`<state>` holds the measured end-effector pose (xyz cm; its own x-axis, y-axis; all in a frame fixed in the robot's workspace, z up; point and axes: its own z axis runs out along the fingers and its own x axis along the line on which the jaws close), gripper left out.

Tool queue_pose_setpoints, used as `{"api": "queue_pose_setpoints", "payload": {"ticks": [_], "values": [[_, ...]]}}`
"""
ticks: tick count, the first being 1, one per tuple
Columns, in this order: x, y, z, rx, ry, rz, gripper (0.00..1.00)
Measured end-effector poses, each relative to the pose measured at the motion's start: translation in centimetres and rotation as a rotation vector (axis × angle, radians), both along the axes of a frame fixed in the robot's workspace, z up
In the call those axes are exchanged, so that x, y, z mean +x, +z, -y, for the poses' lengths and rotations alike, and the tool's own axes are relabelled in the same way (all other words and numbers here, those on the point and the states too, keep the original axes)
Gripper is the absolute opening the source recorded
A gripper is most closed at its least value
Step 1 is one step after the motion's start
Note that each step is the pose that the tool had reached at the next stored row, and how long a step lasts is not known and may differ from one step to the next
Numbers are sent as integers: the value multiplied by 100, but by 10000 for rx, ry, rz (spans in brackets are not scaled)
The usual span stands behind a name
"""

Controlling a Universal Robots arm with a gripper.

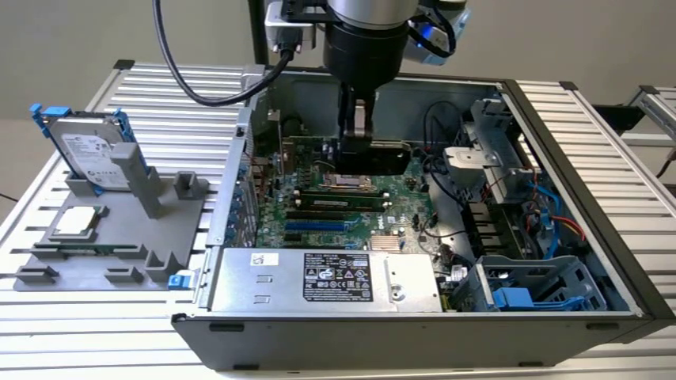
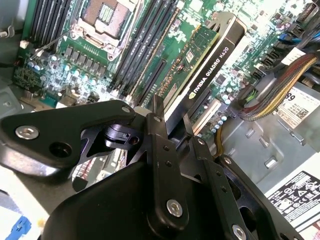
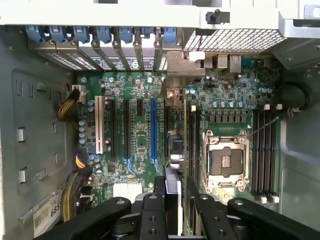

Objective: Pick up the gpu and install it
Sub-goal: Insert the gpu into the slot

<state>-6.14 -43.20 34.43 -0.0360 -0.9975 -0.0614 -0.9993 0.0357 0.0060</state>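
Note:
The gpu [image 1: 375, 157] hangs inside the open computer case [image 1: 571, 150], just above the green motherboard [image 1: 349, 210] near its CPU socket. My gripper [image 1: 357, 133] is shut on the card's upper edge. In the second wrist view the gpu [image 2: 212, 55] shows its black shroud beside its green board, held between my gripper [image 2: 172, 124] fingers [image 2: 156, 116]. In the first wrist view the gpu [image 3: 184, 135] is edge-on, its silver bracket [image 3: 182, 67] toward the rear slot covers, with my gripper [image 3: 176, 186] on it. The card sits to the side of the blue slot [image 3: 153, 127].
A grey fixture [image 1: 127, 229] at the exterior view's left holds a silver hard drive in a blue frame [image 1: 90, 150] and a small square CPU chip [image 1: 79, 222]. Inside the case are the power supply [image 1: 328, 279], cable bundles [image 1: 533, 210], drive bays [image 1: 539, 289] and memory sticks [image 3: 264, 150].

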Motion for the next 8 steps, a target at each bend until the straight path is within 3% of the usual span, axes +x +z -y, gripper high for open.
{"api": "queue_pose_setpoints", "payload": {"ticks": [8], "values": [[0, -36, -1, -2, 0, -1, 0]]}}
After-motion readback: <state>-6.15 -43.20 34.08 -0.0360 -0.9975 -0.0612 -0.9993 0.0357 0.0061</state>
